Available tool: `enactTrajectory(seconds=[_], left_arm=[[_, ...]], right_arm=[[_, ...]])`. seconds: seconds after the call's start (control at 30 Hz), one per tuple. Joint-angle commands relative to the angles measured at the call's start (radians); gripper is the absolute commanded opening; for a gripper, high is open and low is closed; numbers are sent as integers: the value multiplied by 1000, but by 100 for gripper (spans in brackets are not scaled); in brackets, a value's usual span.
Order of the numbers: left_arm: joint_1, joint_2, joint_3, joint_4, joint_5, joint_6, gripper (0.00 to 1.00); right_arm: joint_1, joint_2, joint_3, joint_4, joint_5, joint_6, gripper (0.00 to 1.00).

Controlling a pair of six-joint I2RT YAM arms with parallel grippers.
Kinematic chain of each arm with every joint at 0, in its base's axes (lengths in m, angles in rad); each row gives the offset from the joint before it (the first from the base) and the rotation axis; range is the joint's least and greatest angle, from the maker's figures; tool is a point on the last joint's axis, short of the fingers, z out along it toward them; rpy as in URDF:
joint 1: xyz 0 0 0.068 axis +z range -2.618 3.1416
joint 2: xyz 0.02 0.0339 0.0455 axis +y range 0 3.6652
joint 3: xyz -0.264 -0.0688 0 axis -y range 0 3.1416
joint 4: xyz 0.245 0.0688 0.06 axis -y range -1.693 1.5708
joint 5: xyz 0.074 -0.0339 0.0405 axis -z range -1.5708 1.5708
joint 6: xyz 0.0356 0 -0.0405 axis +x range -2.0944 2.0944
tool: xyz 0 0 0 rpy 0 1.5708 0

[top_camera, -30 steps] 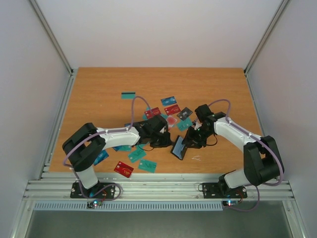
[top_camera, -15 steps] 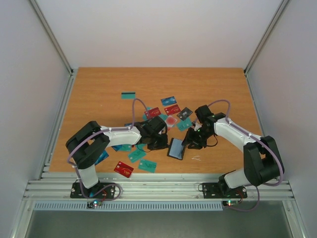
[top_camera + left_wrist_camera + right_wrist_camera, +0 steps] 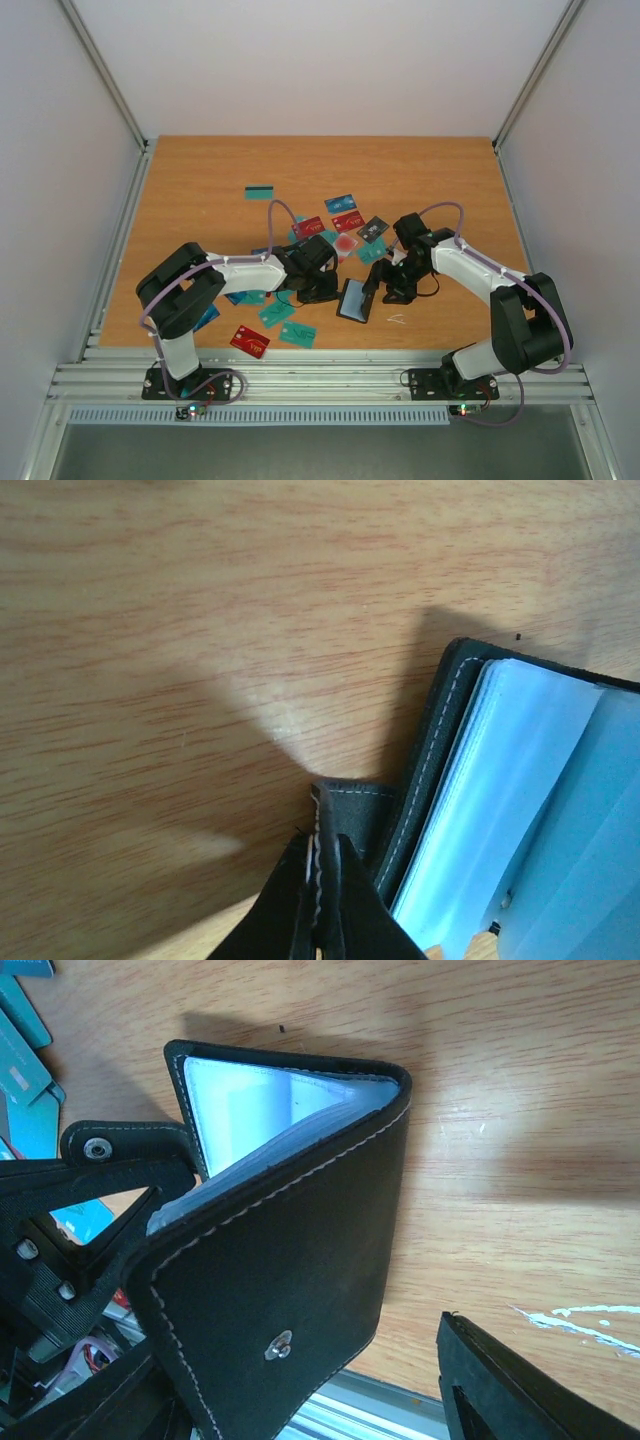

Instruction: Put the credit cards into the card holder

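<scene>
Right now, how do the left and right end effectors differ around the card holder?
The left end effector is shut, pinching the card holder's snap strap; the right end effector is open, one finger tucked behind the cover. The left comes from the side where the credit cards lie; the right from the opposite side. Both sit low beside the half-open holder.

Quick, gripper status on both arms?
Left gripper: shut on the card holder, pinching its strap.
Right gripper: open, card holder between its fingers but not gripped.
</scene>
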Motion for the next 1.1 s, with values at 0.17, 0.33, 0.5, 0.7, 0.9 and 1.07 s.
enactTrajectory(seconds=[0.17, 0.33, 0.5, 0.7, 0.9, 1.07], left_arm=[[6, 26, 16, -17, -8, -13, 0], [7, 24, 10, -11, -9, -17, 0], [7, 21, 7, -8, -9, -17, 0], [7, 25, -3, -6, -6, -18, 0], [9, 35, -7, -9, -5, -19, 0], [10, 38, -7, -15, -12, -24, 0]], right_arm=[[6, -24, -20, -8, -3, -24, 73], [6, -32, -33, -9, -6, -30, 79], [6, -38, -47, 0, -21, -29, 84], [6, -63, -51, -5, -23, -28, 94], [6, -76, -47, -15, -23, -34, 96], [6, -65, -44, -44, 8, -49, 91]])
